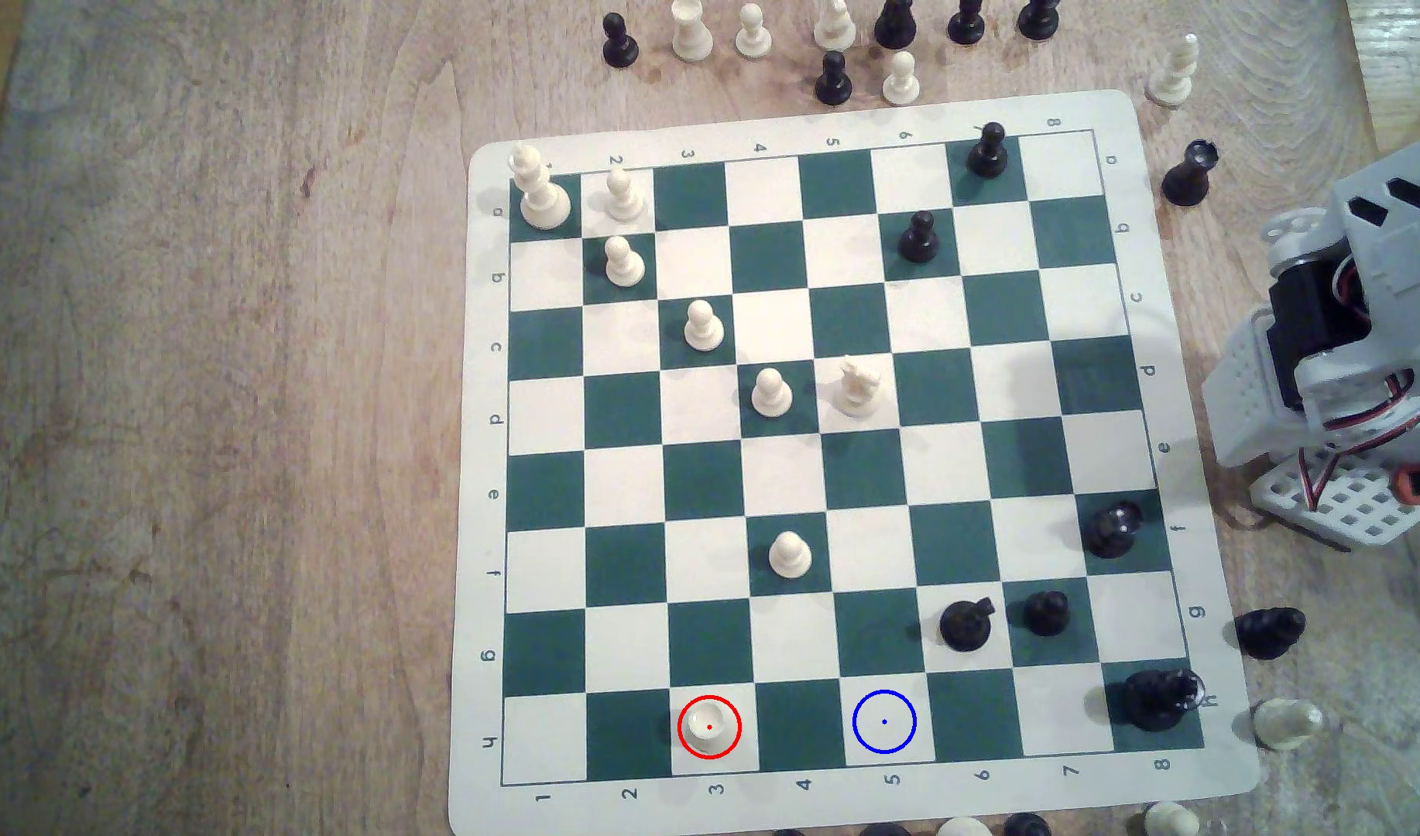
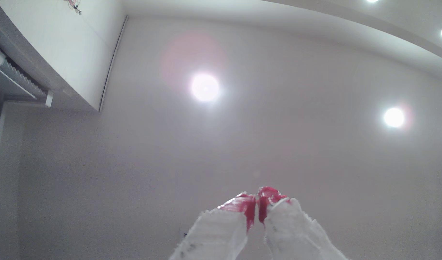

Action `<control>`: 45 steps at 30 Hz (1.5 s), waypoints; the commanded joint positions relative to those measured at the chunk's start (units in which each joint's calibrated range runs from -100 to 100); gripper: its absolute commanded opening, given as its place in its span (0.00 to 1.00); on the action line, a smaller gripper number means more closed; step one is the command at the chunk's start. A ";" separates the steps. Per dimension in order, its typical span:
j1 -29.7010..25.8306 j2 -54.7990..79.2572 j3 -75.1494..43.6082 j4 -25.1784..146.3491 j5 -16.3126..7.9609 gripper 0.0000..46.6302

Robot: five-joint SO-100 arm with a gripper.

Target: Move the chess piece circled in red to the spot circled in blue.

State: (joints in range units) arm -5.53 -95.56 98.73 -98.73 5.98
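The chess piece (image 1: 707,721), a small cream rook with a flat rimmed top, stands inside a red ring on a cream square in the board's nearest row. Two squares toward the exterior view's right, the spot (image 1: 884,722) is a bare cream square marked with a blue ring and dot. The arm (image 1: 1334,354) sits folded off the board at the exterior view's right edge, far from both. In the wrist view my gripper (image 2: 256,200) points up at the ceiling, its red-tipped white fingers (image 2: 247,207) pressed together with nothing between them.
The green and cream board (image 1: 481,482) lies on a wooden table. Cream pawns (image 1: 771,392) and a cream knight (image 1: 858,386) stand mid-board, a cream pawn (image 1: 789,555) nearer. Black pieces (image 1: 964,623) cluster at the near right. Captured pieces (image 1: 831,78) line the far edge.
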 commanded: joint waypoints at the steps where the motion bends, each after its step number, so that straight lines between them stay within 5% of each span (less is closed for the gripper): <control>1: 0.41 -0.28 1.27 4.21 0.10 0.00; 24: 1.19 0.14 -9.25 95.94 -0.34 0.00; 37: -3.66 31.89 -33.46 117.64 -0.68 0.05; 45: -8.59 44.37 -37.81 118.22 -6.30 0.20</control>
State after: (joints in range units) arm -11.65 -55.93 67.28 19.36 1.68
